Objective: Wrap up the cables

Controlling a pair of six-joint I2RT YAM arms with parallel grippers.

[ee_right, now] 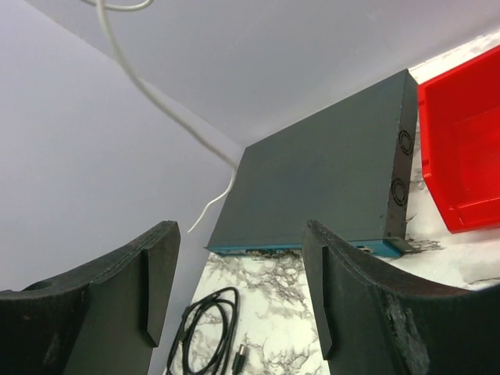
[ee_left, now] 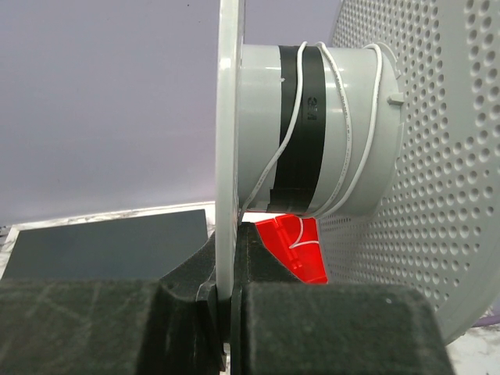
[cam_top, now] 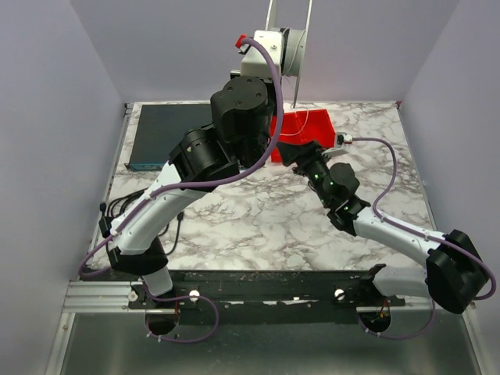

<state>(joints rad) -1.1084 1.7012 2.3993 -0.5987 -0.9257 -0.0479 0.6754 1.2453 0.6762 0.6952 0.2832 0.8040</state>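
A grey spool (cam_top: 287, 48) is held up by my left gripper at the back, above the table. My left gripper (cam_top: 262, 48) is raised with it. In the left wrist view the left gripper (ee_left: 229, 269) is shut on the edge of the spool's near flange (ee_left: 229, 141). The thin white cable (ee_left: 347, 141) makes a few loose turns round the spool's hub. My right gripper (cam_top: 291, 148) hovers by the red bin, open and empty (ee_right: 238, 230). A free length of the cable (ee_right: 145, 83) hangs in the air ahead of it, apart from the fingers.
A red bin (cam_top: 312, 125) sits at the back middle, also in the right wrist view (ee_right: 461, 156). A flat black box (cam_top: 164, 133) lies at the back left. A coiled black cord (ee_right: 205, 328) lies at the left. The spool's far flange (ee_left: 445, 156) is perforated.
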